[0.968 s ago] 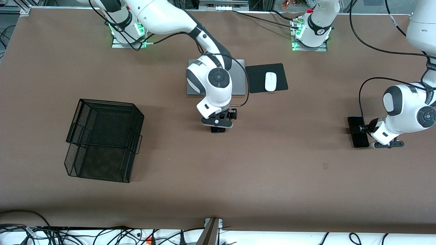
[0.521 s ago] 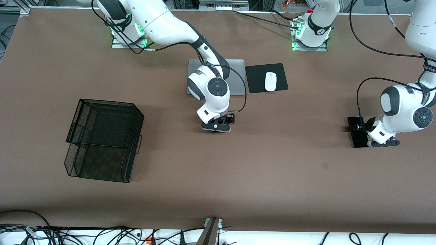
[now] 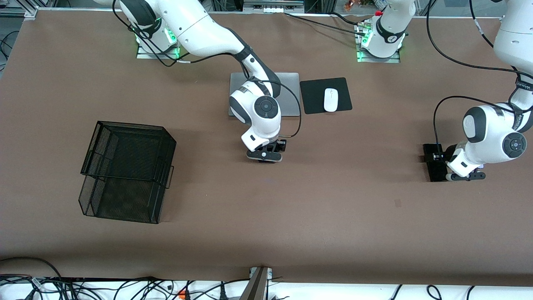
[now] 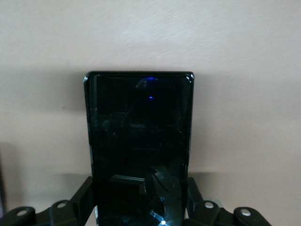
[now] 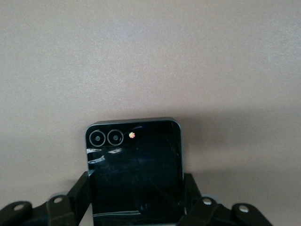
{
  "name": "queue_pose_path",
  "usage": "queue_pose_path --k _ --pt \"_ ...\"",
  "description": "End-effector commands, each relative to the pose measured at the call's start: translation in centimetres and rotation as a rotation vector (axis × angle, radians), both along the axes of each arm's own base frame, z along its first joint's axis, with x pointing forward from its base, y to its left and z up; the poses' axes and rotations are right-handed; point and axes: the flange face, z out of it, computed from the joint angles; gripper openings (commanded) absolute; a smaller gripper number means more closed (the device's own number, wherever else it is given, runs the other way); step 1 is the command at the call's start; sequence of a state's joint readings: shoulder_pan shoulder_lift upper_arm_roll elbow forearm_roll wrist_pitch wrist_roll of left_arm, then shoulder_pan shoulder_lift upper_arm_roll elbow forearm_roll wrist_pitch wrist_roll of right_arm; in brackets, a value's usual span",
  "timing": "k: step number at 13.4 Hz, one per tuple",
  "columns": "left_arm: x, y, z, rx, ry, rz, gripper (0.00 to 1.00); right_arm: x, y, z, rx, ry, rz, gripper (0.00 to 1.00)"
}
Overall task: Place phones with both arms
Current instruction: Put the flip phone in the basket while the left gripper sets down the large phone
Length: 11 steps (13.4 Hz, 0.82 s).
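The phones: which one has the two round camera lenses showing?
The small squarish black flip phone in the right gripper, near the grey laptop; the long black slab phone shows only plain dark glass.

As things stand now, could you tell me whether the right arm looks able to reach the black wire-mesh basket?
Probably yes. The right gripper, shut on the small black flip phone, sits mid-table, and only bare brown table lies between it and the black wire-mesh basket, which stands toward that arm's own end.

Glossy glass on slab phone (image 4: 138, 146) & flip phone (image 5: 134, 174); matt brown table (image 3: 333, 216); wire-mesh basket (image 3: 125, 171).
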<state>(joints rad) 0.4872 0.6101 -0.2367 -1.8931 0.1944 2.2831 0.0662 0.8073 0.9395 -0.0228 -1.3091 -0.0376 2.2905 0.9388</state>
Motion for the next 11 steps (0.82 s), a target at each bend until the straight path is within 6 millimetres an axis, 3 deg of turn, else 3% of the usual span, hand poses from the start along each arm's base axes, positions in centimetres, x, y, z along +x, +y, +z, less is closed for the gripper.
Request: queue_pose_path --k 1,3,4,6,9,11 --pt "2.8 -1.9 5.5 -0.011 0.06 -0.012 0.12 0.2 0.3 2.0 0.009 -0.017 0.018 0.2" --pt "4.6 -4.5 9.3 -0.023 0.13 0.008 0.12 0.8 -0.4 7.4 -0.002 0.002 -0.002 0.2" --pt "5.3 -6.1 11.1 -0.014 0.154 0.015 0.12 1.5 -1.6 10.3 -0.014 0.015 -0.019 0.2" --pt "6.2 -11.3 13.1 0.001 0.204 0.007 0.12 3.3 -5.2 16.3 -0.031 0.038 -0.022 0.2" --pt "6.9 -17.9 15.9 -0.022 0.221 0.046 0.13 6.4 -14.0 22.7 -0.082 0.113 -0.001 0.2" --pt "6.8 -25.9 16.8 -0.037 0.216 -0.026 0.14 8.3 -22.0 24.9 -0.09 0.155 0.004 0.2"
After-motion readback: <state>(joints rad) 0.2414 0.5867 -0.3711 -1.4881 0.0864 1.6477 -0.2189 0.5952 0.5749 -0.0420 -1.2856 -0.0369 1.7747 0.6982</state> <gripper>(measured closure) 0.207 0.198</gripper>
